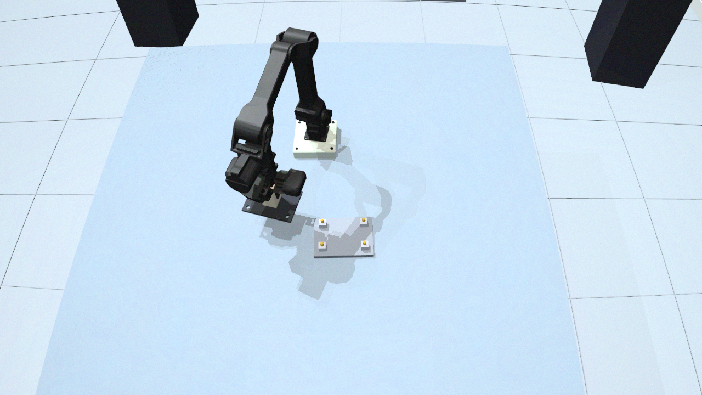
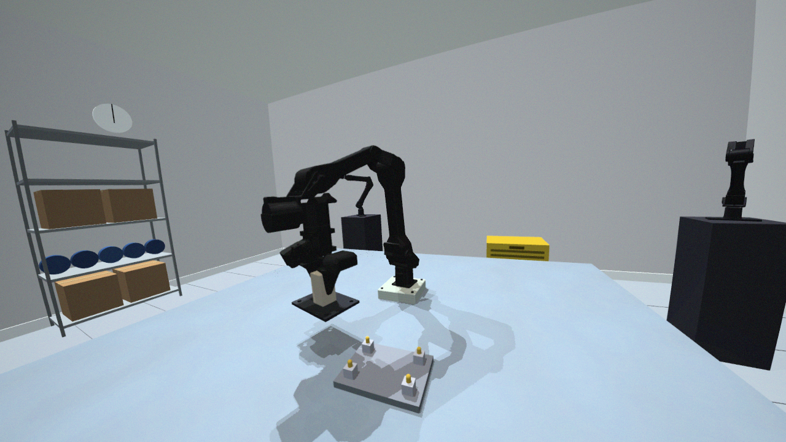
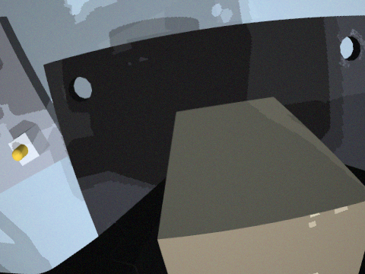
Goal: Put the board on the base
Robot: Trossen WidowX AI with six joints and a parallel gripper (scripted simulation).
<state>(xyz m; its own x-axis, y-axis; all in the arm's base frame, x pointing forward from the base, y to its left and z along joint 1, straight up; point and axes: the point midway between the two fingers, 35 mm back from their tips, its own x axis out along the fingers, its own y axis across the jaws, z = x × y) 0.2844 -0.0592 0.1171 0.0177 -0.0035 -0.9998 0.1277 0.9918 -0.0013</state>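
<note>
Blue tabletop (image 1: 417, 314) (image 2: 549, 352), grey walls (image 2: 522, 137); end effector (image 1: 276, 188) (image 2: 324, 280) clamped on beige handle (image 1: 271, 198) (image 2: 323, 290) (image 3: 243, 171)

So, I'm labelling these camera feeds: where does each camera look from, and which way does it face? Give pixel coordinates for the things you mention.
Top: high above the table (image 1: 441, 319), facing steeply down at the black board (image 1: 267, 213) (image 2: 325, 314) (image 3: 152, 95) and grey base (image 1: 343, 253) (image 2: 379, 376) (image 3: 23, 76); the whole arm shows.
Exterior: just above table level, across the base from the arm's mount, facing the arm and the room's walls; the whole arm shows.
Wrist: on the arm near the end effector, facing down along the beige handle (image 3: 243, 167); a black part of the end effector shows.
Top and exterior share all four posts.
</note>
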